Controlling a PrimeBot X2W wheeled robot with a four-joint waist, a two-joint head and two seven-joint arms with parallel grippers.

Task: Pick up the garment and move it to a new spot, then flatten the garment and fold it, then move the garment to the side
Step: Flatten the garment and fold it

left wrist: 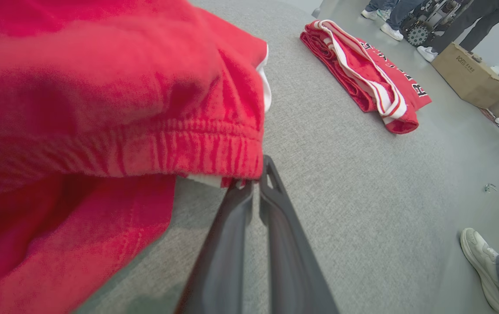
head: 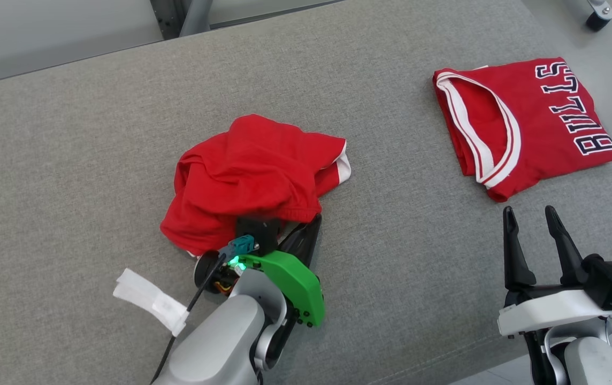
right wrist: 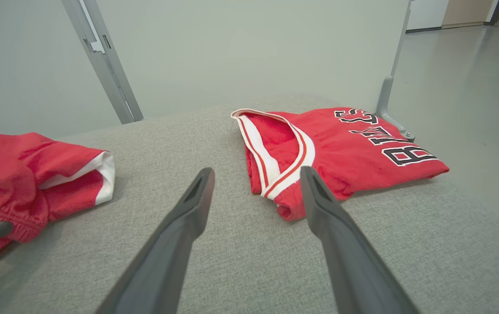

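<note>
Nearest the front edge of the worktop (head: 97, 160), the right gripper (head: 530, 214) waits by the front right corner. Its fingers are spread wide and hold nothing, and it is well apart from any cloth, likely parked there until a second hand is needed for flattening.

Left of it, the left gripper (left wrist: 256, 183) reaches forward low over the grey surface. Its two fingers are pressed together on the gathered elastic hem of the garment (head: 247, 171), with a sliver of white lining caught at the tips. A pinch on that thick hem looks like a sensible hold for lifting.

The garment itself lies crumpled in a heap around the middle of the worktop, so the pick-up step looks just begun.

Farther off, toward the back right corner, a jersey (head: 530, 117) lies neatly folded, probably set aside already, which keeps the middle free.
</note>
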